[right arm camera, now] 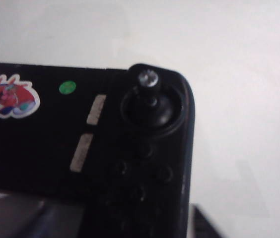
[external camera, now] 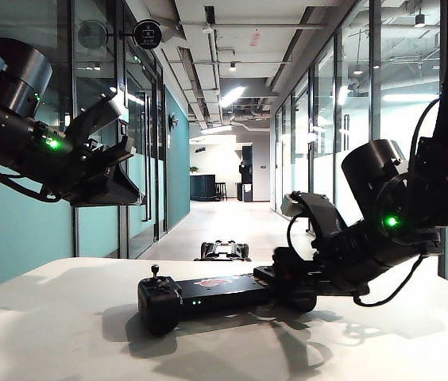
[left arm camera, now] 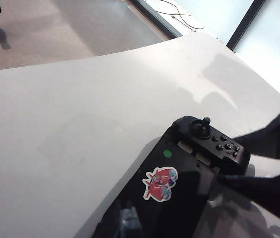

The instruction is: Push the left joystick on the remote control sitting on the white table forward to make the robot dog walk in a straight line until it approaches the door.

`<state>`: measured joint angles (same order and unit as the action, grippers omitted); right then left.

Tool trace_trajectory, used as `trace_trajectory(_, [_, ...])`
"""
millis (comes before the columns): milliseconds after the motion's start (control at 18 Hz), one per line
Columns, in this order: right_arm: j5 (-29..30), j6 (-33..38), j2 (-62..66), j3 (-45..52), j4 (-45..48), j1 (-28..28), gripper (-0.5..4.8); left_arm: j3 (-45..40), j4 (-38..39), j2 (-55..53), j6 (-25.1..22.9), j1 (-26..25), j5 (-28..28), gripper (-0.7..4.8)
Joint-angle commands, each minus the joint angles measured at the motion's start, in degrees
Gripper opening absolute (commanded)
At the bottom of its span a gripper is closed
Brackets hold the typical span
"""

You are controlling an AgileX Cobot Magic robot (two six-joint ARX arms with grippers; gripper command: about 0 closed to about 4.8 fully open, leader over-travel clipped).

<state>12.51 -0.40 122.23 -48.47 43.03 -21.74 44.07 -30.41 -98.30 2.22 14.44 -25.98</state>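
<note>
Right gripper point(external camera: 281, 279): at remote control's point(external camera: 208, 295) right end, fingers spread beside handle, contact unclear. Left gripper point(external camera: 117, 151): raised clear, fingertips hidden, shut. Left joystick point(external camera: 155, 271) upright, untouched. White table point(external camera: 65, 325). Robot dog point(external camera: 224, 251) partly hidden beyond edge.

We list: remote control point(external camera: 208, 295) near tabletop's middle | left joystick point(external camera: 155, 272) upright | right gripper point(external camera: 287, 287) at controller's right end, grip unclear | left gripper point(external camera: 117, 155) raised, shut | robot dog point(external camera: 223, 251) beyond white table's point(external camera: 65, 333) far edge.

Left gripper point(external camera: 117, 171) raised, shut; right gripper point(external camera: 291, 290) low, open
</note>
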Motion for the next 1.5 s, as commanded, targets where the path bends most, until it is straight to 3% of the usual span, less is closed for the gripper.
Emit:
trace_trajectory(55, [0.3, -0.3, -0.3, -0.2, 0.5, -0.1, 3.31, 0.2, -0.5, 0.1, 0.0, 0.1, -0.4, -0.06])
trace_trajectory(222, [0.1, -0.3, -0.3, -0.2, 0.5, -0.1, 2.74, 0.2, -0.5, 0.1, 0.0, 0.1, -0.4, -0.06])
trace_trajectory(333, [-0.7, -0.3, -0.3, -0.2, 0.5, -0.1, 2.63, 0.2, -0.5, 0.1, 0.0, 0.1, -0.5, -0.06])
trace_trajectory(444, [-1.1, -0.3, -0.3, -0.2, 0.5, -0.1, 2.13, 0.2, -0.5, 0.1, 0.0, 0.1, -0.5, -0.06])
trace_trajectory(888, [-8.9, 1.0, -0.3, -0.2, 1.3, -0.9, 2.10, 0.2, -0.5, 0.1, 0.0, 0.1, -0.4, -0.06])
trace_trajectory(1221, [-21.9, 4.3, -0.3, -0.2, 2.3, -4.1, 2.10, 0.2, -0.6, 0.1, -0.3, 0.1, -0.4, -0.06])
trace_trajectory(1498, [-25.2, 7.1, -0.3, -0.2, 2.2, -5.5, 2.10, 0.2, -2.0, 0.1, -0.3, 0.1, -0.4, -0.06])
